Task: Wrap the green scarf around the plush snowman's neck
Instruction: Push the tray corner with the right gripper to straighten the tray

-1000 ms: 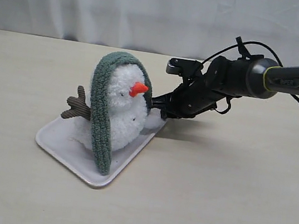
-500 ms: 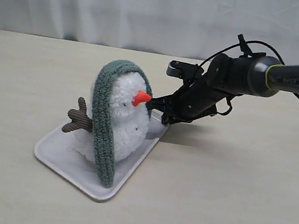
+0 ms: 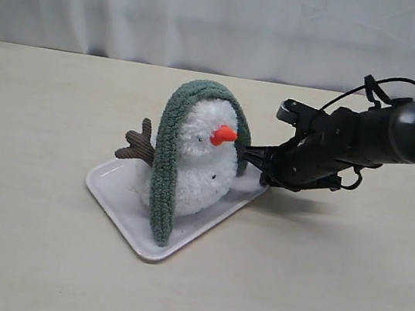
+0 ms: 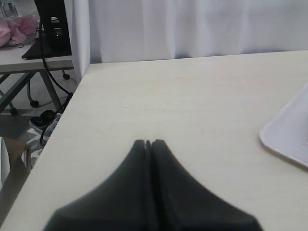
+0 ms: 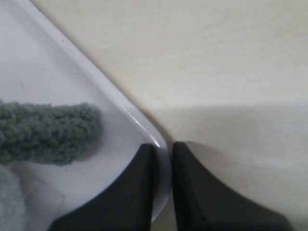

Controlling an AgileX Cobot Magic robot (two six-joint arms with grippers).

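The plush snowman [image 3: 204, 167] stands on a white tray [image 3: 118, 187], orange nose pointing right. The green scarf [image 3: 164, 172] is draped over the top of its head like a hood, one end hanging down in front to the tray; the neck crease is bare of it. My right gripper [image 3: 256, 166] is shut on the tray's right rim [image 5: 162, 159], one finger inside the tray and one outside. The scarf's other rounded end [image 5: 48, 132] lies on the tray floor close by. My left gripper [image 4: 149, 143] is shut on nothing, high over the table left of the tray corner [image 4: 288, 134].
A white curtain [image 3: 213, 15] hangs along the table's far edge. The left wrist view shows the table's left edge [image 4: 72, 110], with another table [image 4: 29, 55] and cables on the floor beyond it. One brown twig arm [image 3: 137, 145] sticks out behind the snowman.
The tray with the snowman and scarf has slid to the right across the table, held by my right gripper, which drew back rightward.
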